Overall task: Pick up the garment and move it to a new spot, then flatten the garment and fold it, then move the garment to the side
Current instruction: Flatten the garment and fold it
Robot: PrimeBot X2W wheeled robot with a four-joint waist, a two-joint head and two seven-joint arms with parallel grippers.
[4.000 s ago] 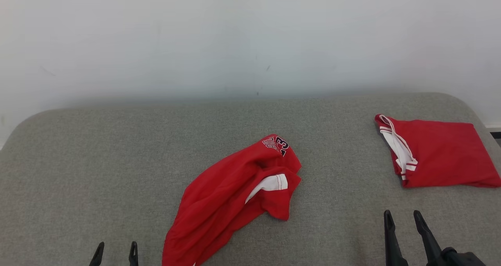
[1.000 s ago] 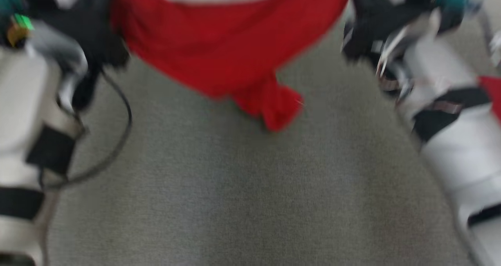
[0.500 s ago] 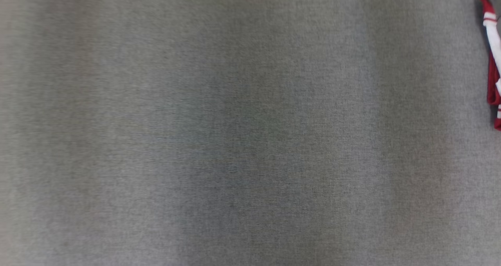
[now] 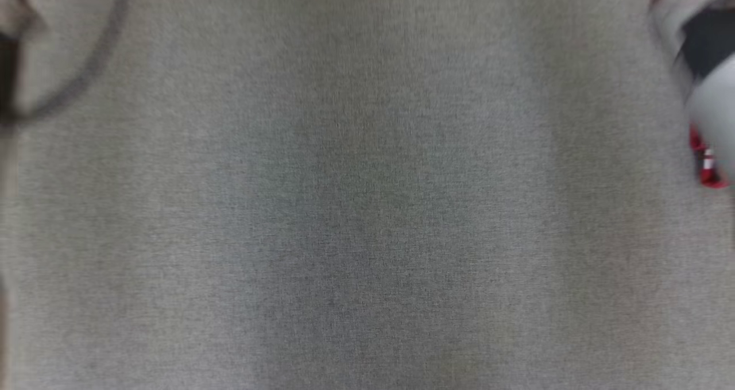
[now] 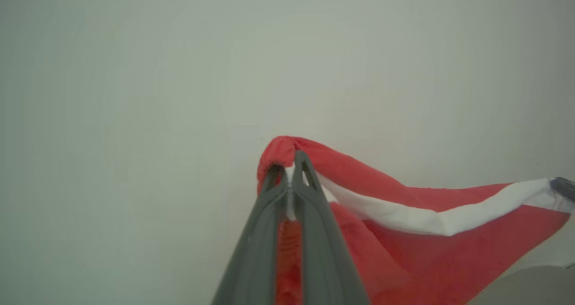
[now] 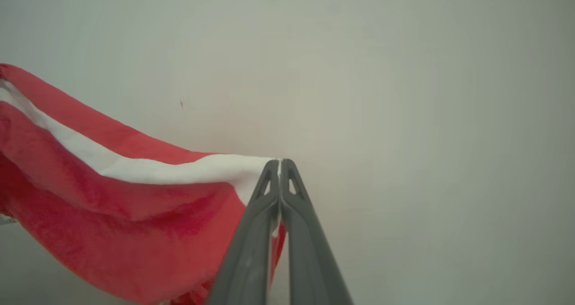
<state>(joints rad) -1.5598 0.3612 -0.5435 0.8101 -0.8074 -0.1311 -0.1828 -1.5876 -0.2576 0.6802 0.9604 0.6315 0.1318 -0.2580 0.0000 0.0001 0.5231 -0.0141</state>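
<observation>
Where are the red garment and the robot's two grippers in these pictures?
garment [image 6: 112, 233], right wrist view, on the hanging red cloth
left gripper [image 5: 288, 165], left wrist view, midway between its fingertips
right gripper [image 6: 279, 162], right wrist view, midway between its fingertips

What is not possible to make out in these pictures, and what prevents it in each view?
- Head view: motion blur; a pale forearm partly covers a red and white scrap at the right edge; which cloth it is, unclear.
- Left wrist view: the garment runs off the bottom edge; the left gripper, shut on it, covers the pinched fold.
- Right wrist view: the left edge cuts the garment; the right gripper hides its corner.
</observation>
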